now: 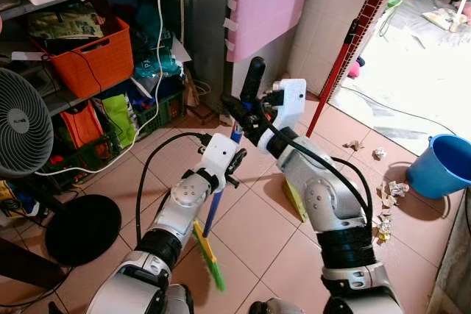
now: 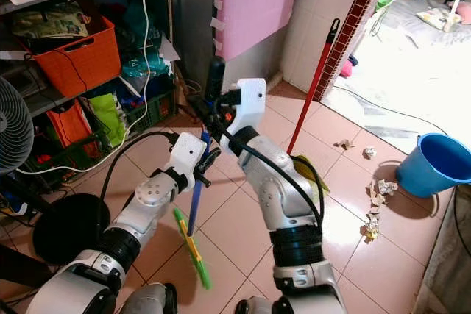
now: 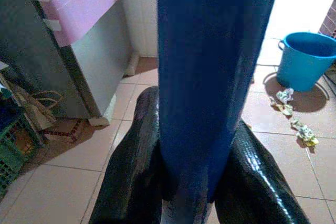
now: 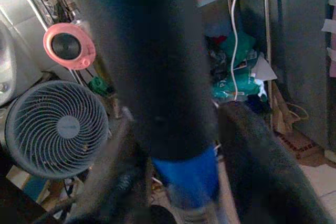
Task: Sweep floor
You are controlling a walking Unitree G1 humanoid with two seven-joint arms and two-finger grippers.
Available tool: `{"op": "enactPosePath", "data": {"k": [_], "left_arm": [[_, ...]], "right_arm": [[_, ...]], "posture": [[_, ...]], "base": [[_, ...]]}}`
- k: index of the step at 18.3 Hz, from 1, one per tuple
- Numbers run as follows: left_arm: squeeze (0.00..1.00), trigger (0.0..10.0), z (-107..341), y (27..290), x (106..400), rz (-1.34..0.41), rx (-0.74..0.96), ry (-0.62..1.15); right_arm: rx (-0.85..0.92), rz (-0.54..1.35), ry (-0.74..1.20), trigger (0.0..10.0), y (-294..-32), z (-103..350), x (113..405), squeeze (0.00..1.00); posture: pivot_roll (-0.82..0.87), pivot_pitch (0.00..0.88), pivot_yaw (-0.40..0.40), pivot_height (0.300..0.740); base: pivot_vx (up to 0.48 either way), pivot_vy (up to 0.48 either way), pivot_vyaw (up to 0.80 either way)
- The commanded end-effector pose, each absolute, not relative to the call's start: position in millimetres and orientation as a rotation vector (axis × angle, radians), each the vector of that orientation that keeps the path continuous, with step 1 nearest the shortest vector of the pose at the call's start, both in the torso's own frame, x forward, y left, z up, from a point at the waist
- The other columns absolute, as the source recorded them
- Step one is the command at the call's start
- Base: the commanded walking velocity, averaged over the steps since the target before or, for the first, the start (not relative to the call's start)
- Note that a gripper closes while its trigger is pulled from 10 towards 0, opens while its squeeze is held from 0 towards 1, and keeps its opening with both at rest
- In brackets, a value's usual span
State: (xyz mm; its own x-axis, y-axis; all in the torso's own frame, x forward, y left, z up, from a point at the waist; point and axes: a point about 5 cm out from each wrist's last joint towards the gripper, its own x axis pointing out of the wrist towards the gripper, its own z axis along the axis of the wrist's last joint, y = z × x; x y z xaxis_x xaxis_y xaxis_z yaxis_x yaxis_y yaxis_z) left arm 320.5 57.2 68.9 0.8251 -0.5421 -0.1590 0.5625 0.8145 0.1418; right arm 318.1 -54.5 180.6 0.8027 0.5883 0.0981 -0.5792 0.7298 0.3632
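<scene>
Blue-handled broom (image 1: 213, 215) is being held upright over the floor (image 1: 250, 218), both grippers' jaws clamped on it: left gripper (image 1: 234, 161) low, right gripper (image 1: 243, 108) high. Next, I judge, comes swinging its bristles toward the paper scraps (image 1: 388, 198) near the bucket (image 1: 440, 165).

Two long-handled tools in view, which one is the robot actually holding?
The blue-handled broom: both the left gripper and right gripper are shut on its shaft. The red-handled one leans untouched against the tiled pillar.
</scene>
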Motion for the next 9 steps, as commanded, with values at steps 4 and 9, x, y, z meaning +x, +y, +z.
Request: {"op": "enactPosePath", "data": {"k": [4,9], "left_arm": [[0.0,0.0,75.8,50.3,322.5,-0.614,0.2,0.074],[0.36,10.0,72.2,51.3,321.8,-0.617,0.182,0.1]], "right_arm": [[0.412,0.598,-0.004,0.0,-59.2,185.7,323.3,0.0],[0.415,0.567,-0.011,0.0,-66.4,186.6,327.0,0.0]], "posture": [[0.02,0.063,-0.071,0.74],[0.02,0.06,-0.071,0.74]], "base": [[0.0,0.0,0.0],[0.0,0.0,0.0]]}}
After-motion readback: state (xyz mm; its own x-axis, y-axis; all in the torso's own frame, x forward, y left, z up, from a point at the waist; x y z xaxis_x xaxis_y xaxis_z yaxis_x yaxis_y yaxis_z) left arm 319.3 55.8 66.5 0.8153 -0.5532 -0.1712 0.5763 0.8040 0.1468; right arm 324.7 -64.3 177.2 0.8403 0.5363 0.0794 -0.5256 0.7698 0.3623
